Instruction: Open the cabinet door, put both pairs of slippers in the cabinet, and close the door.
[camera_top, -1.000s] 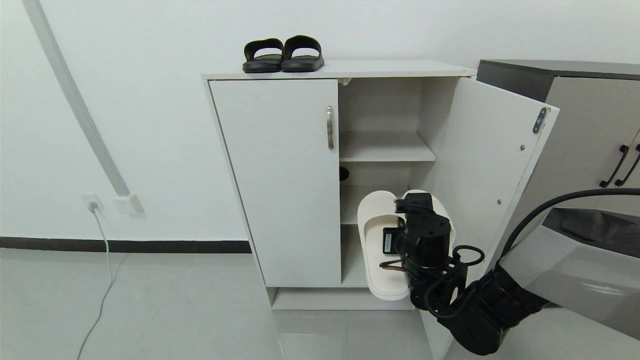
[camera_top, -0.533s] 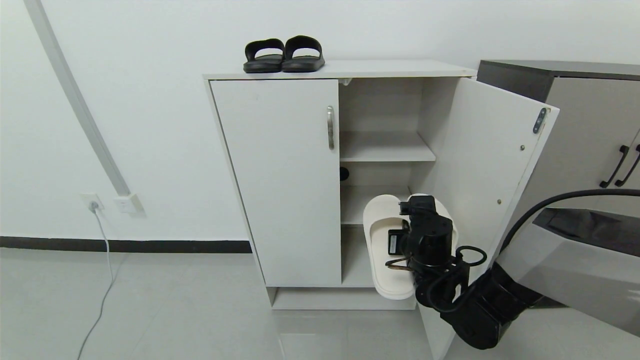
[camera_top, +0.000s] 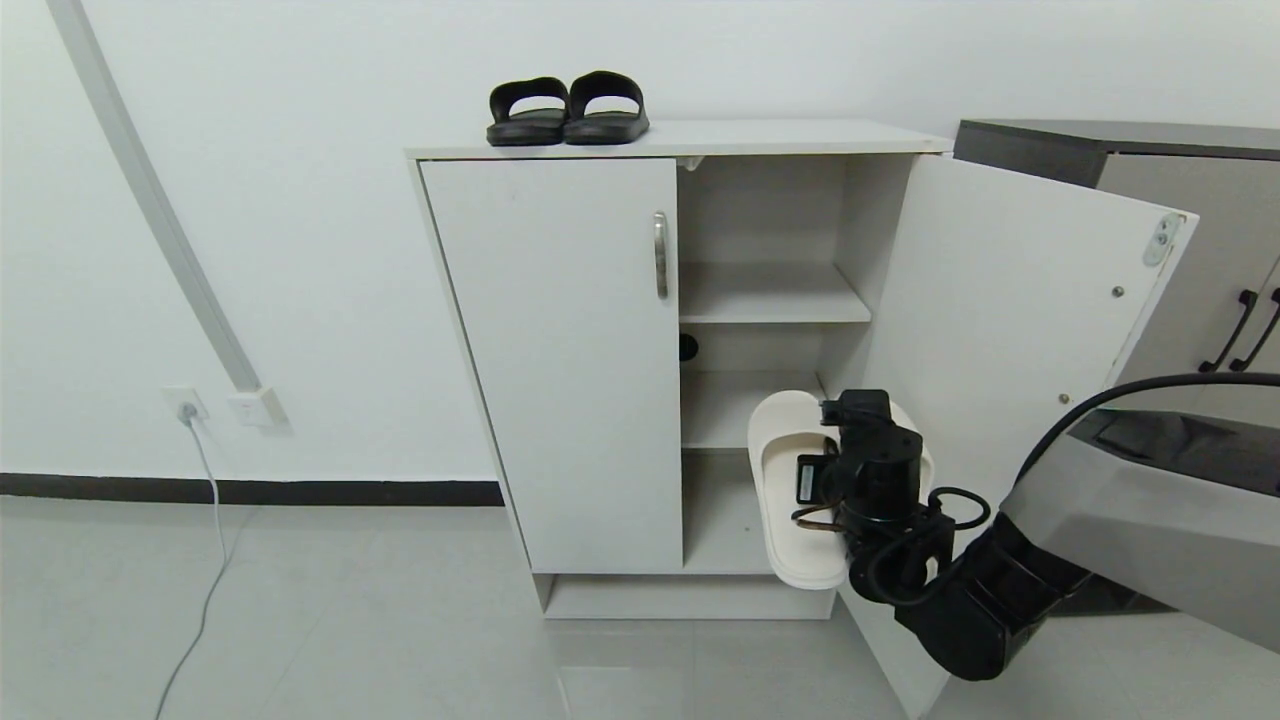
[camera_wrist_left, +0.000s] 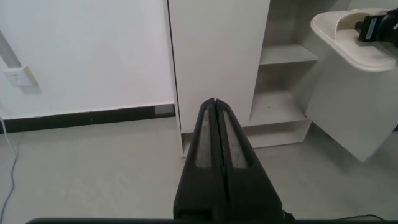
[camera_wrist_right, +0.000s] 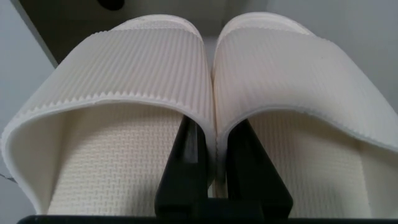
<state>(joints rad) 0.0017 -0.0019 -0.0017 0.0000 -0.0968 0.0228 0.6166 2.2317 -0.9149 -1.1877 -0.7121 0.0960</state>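
The white cabinet (camera_top: 560, 350) has its left door shut and its right door (camera_top: 1000, 320) swung wide open, baring the shelves (camera_top: 770, 300). A pair of black slippers (camera_top: 567, 108) sits on the cabinet top. My right gripper (camera_top: 850, 440) holds a pair of white slippers (camera_top: 785, 500) in front of the open half, at the height of the lower shelf. In the right wrist view the gripper (camera_wrist_right: 214, 149) pinches the slippers' (camera_wrist_right: 143, 81) adjoining inner walls together. My left gripper (camera_wrist_left: 214, 106) is shut and holds nothing, low over the floor, facing the cabinet (camera_wrist_left: 217, 56).
A grey cabinet (camera_top: 1180, 230) stands just behind the open door on the right. A wall socket with a hanging cable (camera_top: 185, 408) is at the left. Bare tiled floor (camera_top: 350, 620) lies before the cabinet.
The right door has swung further open. My right gripper with the white slippers has shifted a little to the right.
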